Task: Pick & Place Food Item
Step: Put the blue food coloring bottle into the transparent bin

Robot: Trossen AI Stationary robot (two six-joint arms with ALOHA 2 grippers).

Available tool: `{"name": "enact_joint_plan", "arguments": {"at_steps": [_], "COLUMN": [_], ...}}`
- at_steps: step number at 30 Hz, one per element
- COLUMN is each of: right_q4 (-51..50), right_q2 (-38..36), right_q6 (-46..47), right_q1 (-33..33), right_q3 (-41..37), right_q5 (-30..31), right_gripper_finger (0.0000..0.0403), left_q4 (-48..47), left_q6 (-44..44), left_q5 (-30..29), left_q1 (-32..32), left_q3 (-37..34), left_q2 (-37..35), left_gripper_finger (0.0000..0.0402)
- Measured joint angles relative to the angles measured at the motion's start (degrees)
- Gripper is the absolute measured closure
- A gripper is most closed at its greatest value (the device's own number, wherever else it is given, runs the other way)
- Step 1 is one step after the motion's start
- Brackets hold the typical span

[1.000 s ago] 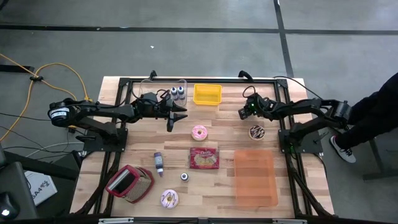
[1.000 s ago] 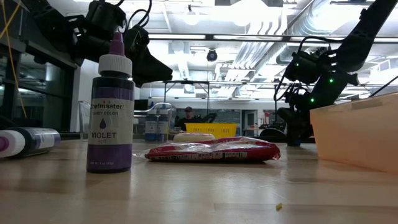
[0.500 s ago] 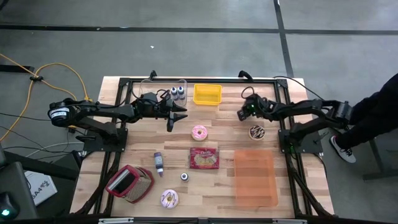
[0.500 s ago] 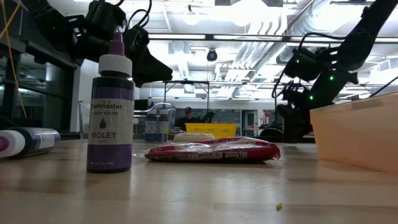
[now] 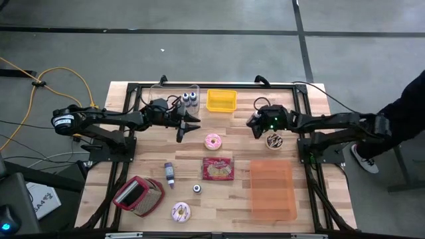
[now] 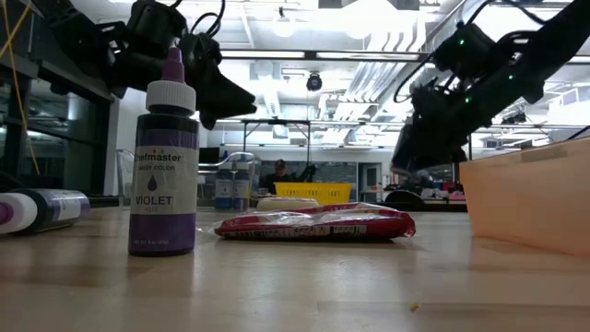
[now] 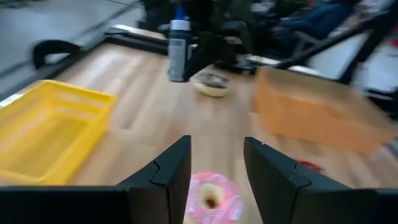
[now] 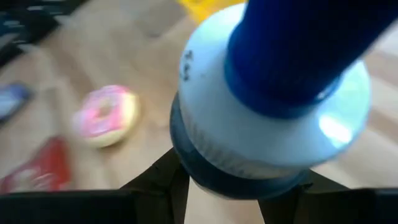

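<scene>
The right gripper (image 5: 254, 123) is clenched on a small white-collared bottle with a dark blue cap (image 8: 273, 93), held clear of the wooden slatted table (image 5: 312, 93), just beside the chocolate-topped donut (image 5: 274, 141). The left gripper (image 7: 216, 168) hangs near the table's back edge with its fingers apart and nothing between them; the pink-frosted ring donut (image 5: 213, 141) lies on the boards just ahead of it.

The bottle looks like food colouring, so I judge the carry to be the step in hand (where it is meant to go cannot be told; the yellow plastic basket (image 5: 221, 100) and the shallow translucent orange bin (image 5: 271, 189) are both candidates).

To do it well:
- keep the bottle upright and the grip firm, since the fingers hold it low on a smooth round body
- travel high enough to pass over the chocolate donut and any container wall
- lower until the base meets a surface before letting go, so it does not topple
- stay well apart from the left arm
</scene>
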Motion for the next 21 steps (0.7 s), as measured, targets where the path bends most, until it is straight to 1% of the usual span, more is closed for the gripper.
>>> {"name": "enact_joint_plan", "arguments": {"at_steps": [4, 7, 10, 13, 15, 21], "right_q4": [0.0, -0.6, -3.7, -7.3, -9.3, -13.4], "right_q2": [0.4, 2.1, 4.3, 7.6, 10.0, 16.8], "right_q6": [0.1, -0.3, -1.7, -3.5, -4.8, -8.0], "right_q1": [3.7, 6.4, 8.7, 10.6, 11.8, 14.5], "right_q3": [1.8, 5.2, 10.0, 15.2, 18.7, 27.3], "right_q5": [-2.3, -2.4, -2.4, -2.2, -2.4, -3.3], "right_gripper_finger": [0.0266, 0.0266, 0.0266, 0.0266, 0.0266, 0.0266], "left_q4": [-0.3, -2.0, -7.5, -14.4, -17.4, -18.7], "left_q6": [-2.7, -3.7, -3.9, -2.3, -1.1, 0.3], "left_q5": [6.0, 9.6, 10.4, 10.2, 9.9, 11.1], "left_q1": [0.0, 0.0, 0.0, -0.1, -0.1, -0.1], "left_q3": [1.0, 2.3, 4.7, 7.8, 9.6, 12.5], "left_q2": [0.0, 0.0, 0.0, 0.0, 0.0, 0.0], "left_gripper_finger": [0.0259, 0.0259, 0.0259, 0.0259, 0.0259, 0.0259]}}
